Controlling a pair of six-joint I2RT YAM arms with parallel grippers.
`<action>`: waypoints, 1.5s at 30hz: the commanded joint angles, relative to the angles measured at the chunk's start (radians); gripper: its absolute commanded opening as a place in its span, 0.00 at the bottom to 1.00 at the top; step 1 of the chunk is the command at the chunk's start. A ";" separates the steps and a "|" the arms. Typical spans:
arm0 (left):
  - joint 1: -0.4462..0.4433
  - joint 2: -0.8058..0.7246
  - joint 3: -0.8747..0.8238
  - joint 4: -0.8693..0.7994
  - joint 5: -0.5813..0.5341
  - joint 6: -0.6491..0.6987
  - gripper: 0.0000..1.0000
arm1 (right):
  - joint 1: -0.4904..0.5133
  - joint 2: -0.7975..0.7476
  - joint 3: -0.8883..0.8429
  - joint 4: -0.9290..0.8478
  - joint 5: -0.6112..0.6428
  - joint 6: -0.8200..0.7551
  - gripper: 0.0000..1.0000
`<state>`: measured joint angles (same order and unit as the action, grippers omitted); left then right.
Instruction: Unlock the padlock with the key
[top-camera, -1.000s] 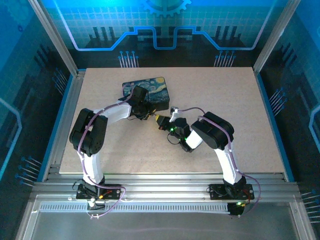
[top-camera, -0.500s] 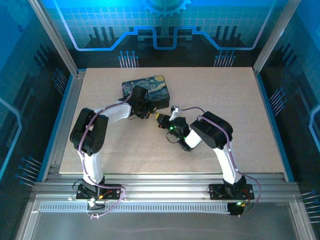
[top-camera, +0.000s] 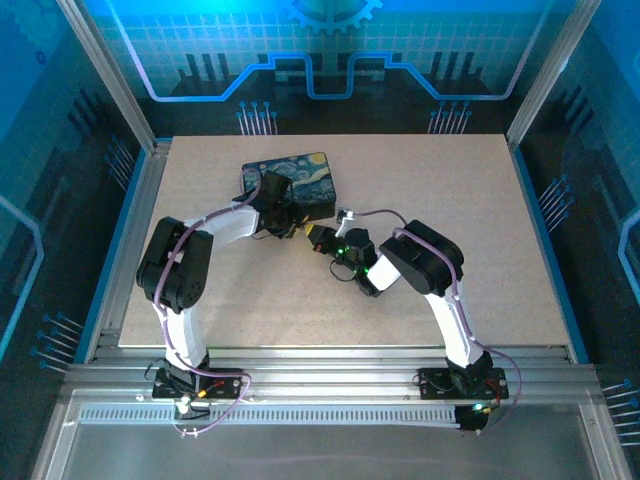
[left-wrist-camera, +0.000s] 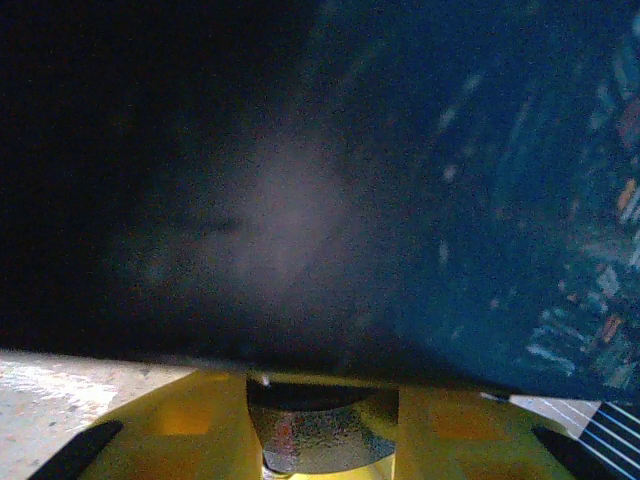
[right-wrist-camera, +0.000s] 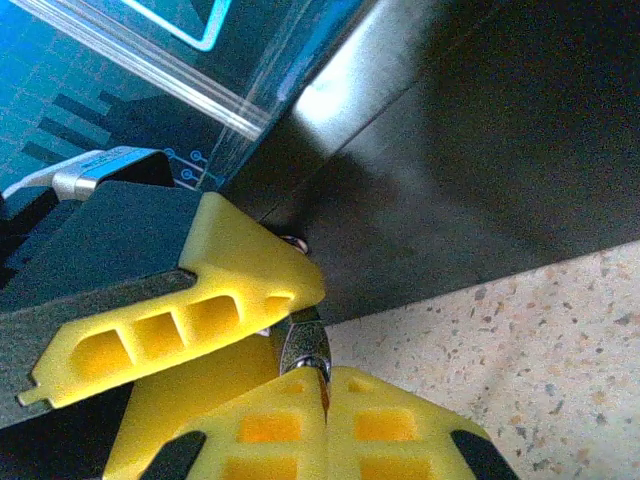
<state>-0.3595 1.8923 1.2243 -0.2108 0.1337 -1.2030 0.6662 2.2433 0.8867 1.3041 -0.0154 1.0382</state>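
Clamping a dark, grainy metal body between its two yellow fingers, the left tool is grasping the padlock, which sits low in the left wrist view; the shackle cannot be made out there. The right tool is clenched, its yellow fingertips pressed together on the key. The key is a small bright silvery piece that projects from the tips and reaches up to the underside of a yellow finger of the left tool. Whether the key has entered the padlock cannot be told. From overhead, the left tool and right tool meet tip to tip, somewhat left of centre on the surface; padlock and key are too small to resolve between them. Just behind both tools lies a dark box with a blue-and-yellow swirling print on its lid. Its dark side wall stands close behind the tips in the right wrist view, and its blue print looms close in the left wrist view. The surface is pale and speckled. The left arm and right arm both bend inward from the near edge.
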 joint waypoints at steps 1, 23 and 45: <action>-0.042 -0.050 -0.021 -0.045 0.174 -0.003 0.03 | -0.011 -0.033 0.052 -0.070 -0.041 0.099 0.00; 0.008 -0.087 -0.049 -0.100 0.178 0.067 0.00 | -0.117 -0.199 -0.139 -0.189 -0.259 -0.010 0.44; 0.003 -0.073 -0.037 -0.092 0.191 0.070 0.00 | -0.032 -0.310 0.007 -0.585 -0.276 -0.353 0.16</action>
<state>-0.3470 1.8404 1.1873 -0.2897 0.2234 -1.1194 0.6338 1.9049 0.8879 0.7181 -0.3145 0.6872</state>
